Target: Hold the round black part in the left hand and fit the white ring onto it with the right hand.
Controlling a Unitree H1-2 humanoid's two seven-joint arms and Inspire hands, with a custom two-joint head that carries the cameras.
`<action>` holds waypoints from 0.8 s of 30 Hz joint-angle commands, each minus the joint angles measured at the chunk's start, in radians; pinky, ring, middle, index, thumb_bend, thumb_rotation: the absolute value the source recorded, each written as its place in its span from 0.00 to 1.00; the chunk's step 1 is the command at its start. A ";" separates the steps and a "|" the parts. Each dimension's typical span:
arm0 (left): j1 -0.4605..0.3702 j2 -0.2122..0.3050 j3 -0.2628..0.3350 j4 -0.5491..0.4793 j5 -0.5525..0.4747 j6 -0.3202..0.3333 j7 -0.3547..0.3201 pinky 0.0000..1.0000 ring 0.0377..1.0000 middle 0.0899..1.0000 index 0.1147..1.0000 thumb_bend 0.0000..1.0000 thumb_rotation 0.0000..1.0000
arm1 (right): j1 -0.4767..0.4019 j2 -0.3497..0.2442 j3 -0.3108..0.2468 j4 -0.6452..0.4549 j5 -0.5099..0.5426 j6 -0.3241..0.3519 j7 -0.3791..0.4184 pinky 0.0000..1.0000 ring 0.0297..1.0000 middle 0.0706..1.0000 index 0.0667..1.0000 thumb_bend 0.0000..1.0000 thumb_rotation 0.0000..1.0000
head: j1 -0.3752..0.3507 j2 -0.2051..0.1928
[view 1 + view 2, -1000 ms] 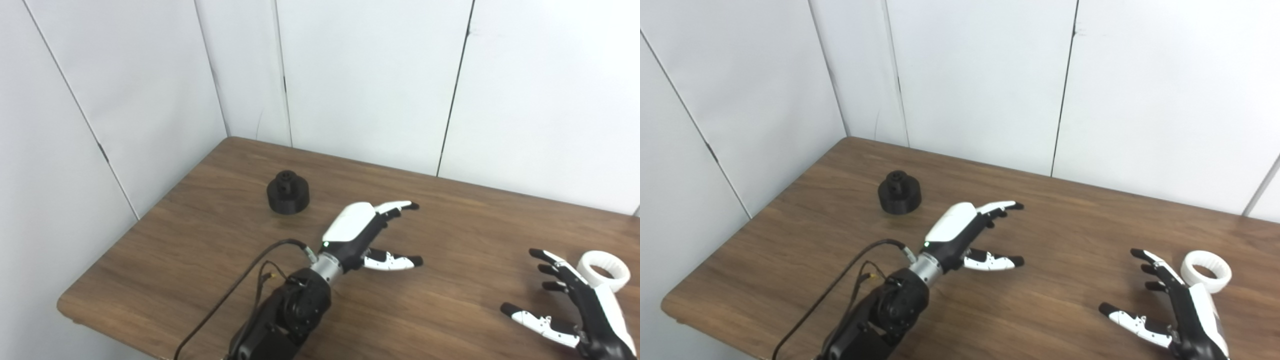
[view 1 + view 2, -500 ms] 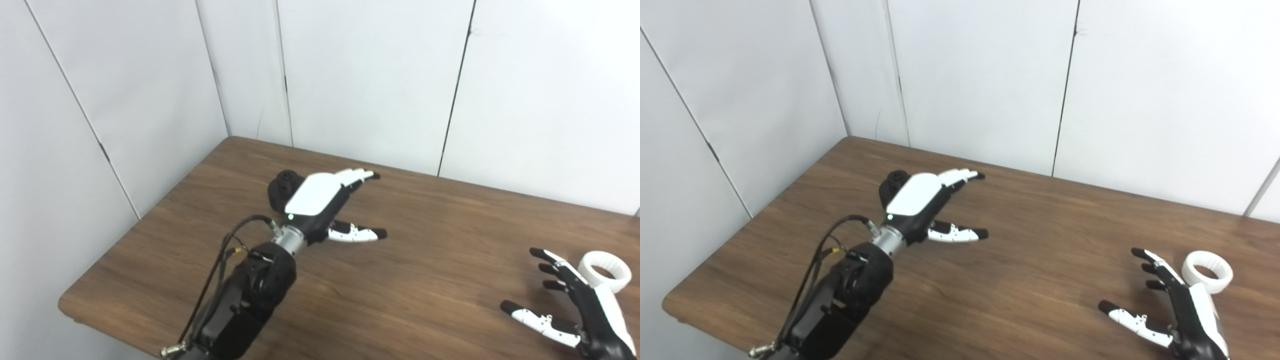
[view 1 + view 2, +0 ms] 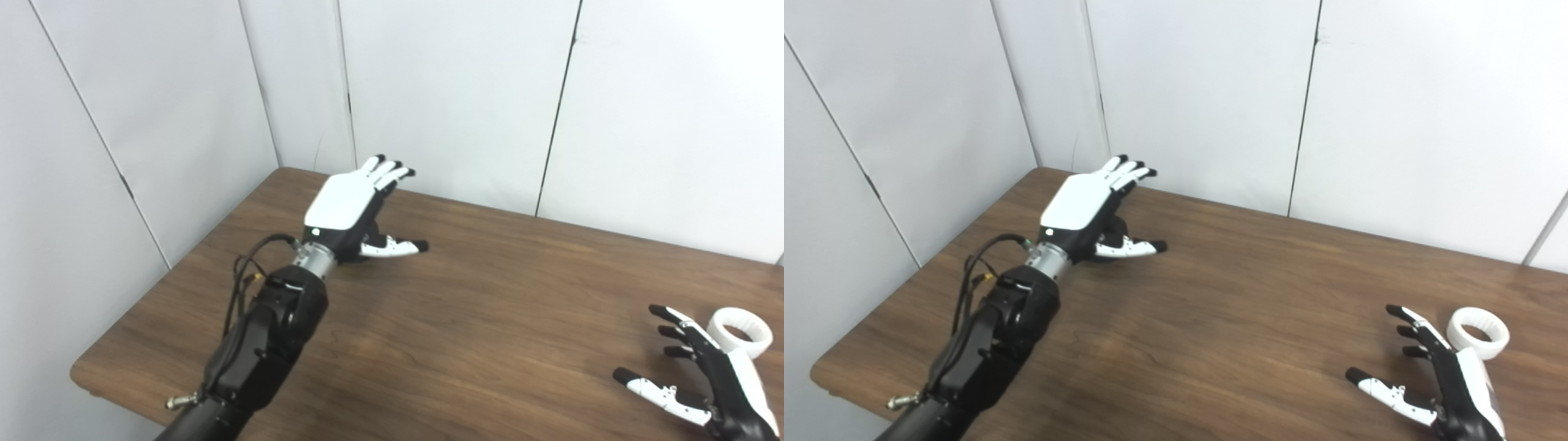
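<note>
Black part hidden under left hand (image 3: 346, 208), near table's far left corner; fingers spread flat, nothing gripped. Risk: blind closing from above, part knocked or pushed toward wall. White panel walls (image 3: 453, 92) close behind, little room to overshoot. Brown wood table (image 3: 490, 318), smooth, likely slippery. Right hand (image 3: 1448, 380) open, empty, beside white ring (image 3: 1478, 332) at right edge.

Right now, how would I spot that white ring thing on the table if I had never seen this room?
Start at the brown wooden table and follow it to its near right end. There, just beyond the back of the robot's open right hand, lies the white plastic ring, flat on the wood. It is the only loose, hollow, all-white object there.
</note>
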 commanded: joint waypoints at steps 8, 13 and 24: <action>-0.076 0.106 0.023 0.048 0.056 0.049 0.007 0.97 1.00 1.00 0.94 0.88 0.63 | -0.041 0.001 -0.003 0.010 0.005 -0.038 -0.020 0.72 0.82 0.87 0.82 0.84 0.35 | 0.003 -0.003; -0.091 0.138 0.025 0.081 0.056 0.081 -0.022 0.97 1.00 1.00 1.00 0.90 0.64 | -0.043 -0.005 -0.002 0.020 -0.003 -0.052 -0.027 0.70 0.81 0.87 0.82 0.84 0.36 | 0.003 -0.006; -0.115 0.187 0.069 0.223 -0.099 0.068 -0.051 0.96 1.00 1.00 0.99 0.92 0.59 | -0.043 -0.004 -0.006 0.029 0.013 -0.063 -0.025 0.72 0.81 0.87 0.82 0.83 0.36 | 0.001 -0.005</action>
